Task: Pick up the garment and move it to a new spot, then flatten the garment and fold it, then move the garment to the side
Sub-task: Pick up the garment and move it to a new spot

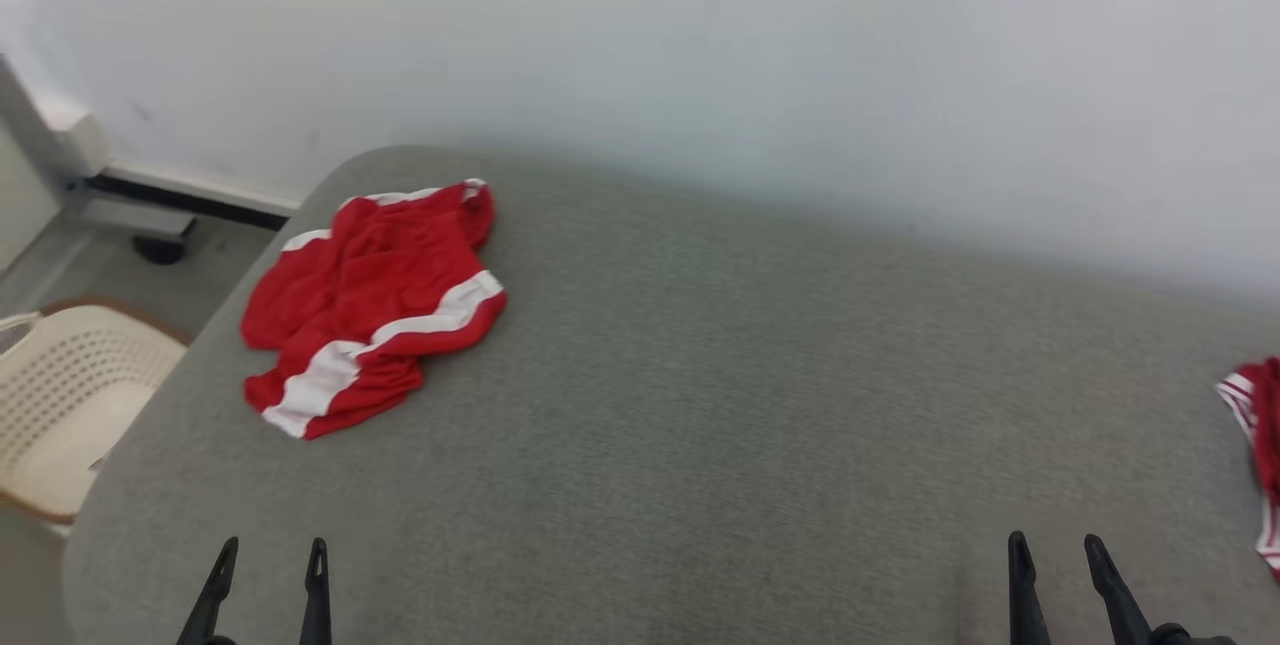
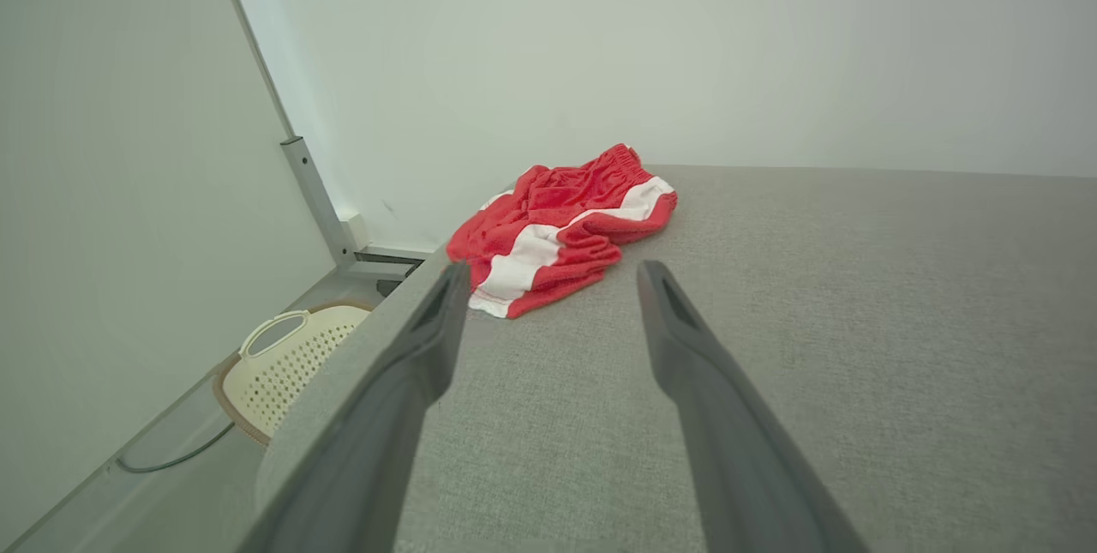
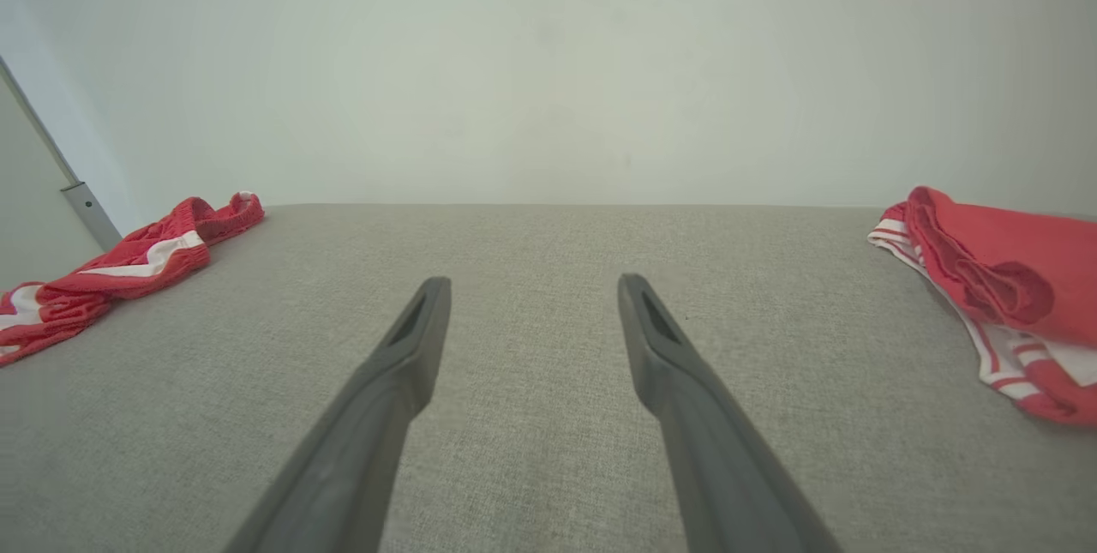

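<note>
Lying crumpled near the far left corner of the grey table [image 1: 720, 395], the red shorts [image 1: 370, 300] with white side stripes sit close to the table's left edge, well apart from both grippers. The left gripper [image 1: 275, 545] hovers over the near left of the table with its two fingers spread wide and nothing between them. The right gripper [image 1: 1055, 539] does the same at the near right. A second red and white garment [image 1: 1262, 445] lies at the table's right edge, partly cut off in the head view. A pale basket [image 1: 70, 405] stands on the floor left of the table.

The shorts look light, thin and limp. They will likely sag and bunch once lifted, and a pinch may catch only one layer. The cloth seems neither slippery nor fragile. The gathered elastic waistband at the far end, thicker than the rest, seems the surest hold. The striped hem nearest the left gripper is the easier reach. Pinching a raised fold looks safer than pinching flat cloth.
</note>
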Tool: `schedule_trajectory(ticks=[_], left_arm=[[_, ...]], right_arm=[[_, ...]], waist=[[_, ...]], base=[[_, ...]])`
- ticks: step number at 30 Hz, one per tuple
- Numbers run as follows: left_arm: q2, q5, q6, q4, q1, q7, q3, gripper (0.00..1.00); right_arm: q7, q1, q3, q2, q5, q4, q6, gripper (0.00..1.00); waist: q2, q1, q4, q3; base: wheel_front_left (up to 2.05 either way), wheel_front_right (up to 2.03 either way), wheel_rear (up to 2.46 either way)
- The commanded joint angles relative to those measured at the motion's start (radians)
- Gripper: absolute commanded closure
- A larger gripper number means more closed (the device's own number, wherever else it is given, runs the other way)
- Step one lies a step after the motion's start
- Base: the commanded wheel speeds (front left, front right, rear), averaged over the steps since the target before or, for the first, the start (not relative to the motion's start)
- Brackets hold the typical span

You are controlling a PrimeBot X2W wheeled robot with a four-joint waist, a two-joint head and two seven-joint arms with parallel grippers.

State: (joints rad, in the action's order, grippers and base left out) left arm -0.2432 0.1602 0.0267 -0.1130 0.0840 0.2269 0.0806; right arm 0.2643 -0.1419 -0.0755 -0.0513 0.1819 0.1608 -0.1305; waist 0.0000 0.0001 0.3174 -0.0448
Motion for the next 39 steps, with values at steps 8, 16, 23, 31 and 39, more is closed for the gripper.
schedule_trajectory(ticks=[8,16,23,31,39], left_arm=[[-0.017,0.01,0.008,0.016,0.018,-0.014,-0.005,0.0],[-0.02,0.025,0.025,0.034,0.041,-0.002,-0.023,0.0],[-0.016,0.032,0.035,0.039,0.045,0.0,-0.021,0.0],[-0.034,0.066,-0.01,-0.008,-0.073,-0.025,-0.014,0.0],[-0.08,0.116,-0.067,-0.105,-0.317,-0.049,-0.042,0.0]], right_arm=[[0.001,0.011,0.024,0.001,0.013,0.007,-0.001,0.0],[0.001,0.052,0.057,0.001,0.0,0.028,-0.001,0.0],[0.001,0.06,0.067,0.001,-0.002,0.037,-0.001,0.0],[0.001,0.05,0.077,0.001,0.004,0.022,-0.001,0.0],[0.001,0.17,0.147,0.0,-0.041,-0.003,-0.001,0.0]], waist=[[0.0,-0.0001,0.172,-0.005],[0.0,-0.0001,0.188,0.015],[0.0,-0.0001,0.188,0.015],[0.0,-0.0001,0.148,0.019],[0.0,-0.0001,0.001,0.136]], base=[[0.0,0.0,0.0],[0.0,0.0,0.0],[0.0,0.0,0.0],[0.0,0.0,0.0],[0.0,0.0,0.0]])
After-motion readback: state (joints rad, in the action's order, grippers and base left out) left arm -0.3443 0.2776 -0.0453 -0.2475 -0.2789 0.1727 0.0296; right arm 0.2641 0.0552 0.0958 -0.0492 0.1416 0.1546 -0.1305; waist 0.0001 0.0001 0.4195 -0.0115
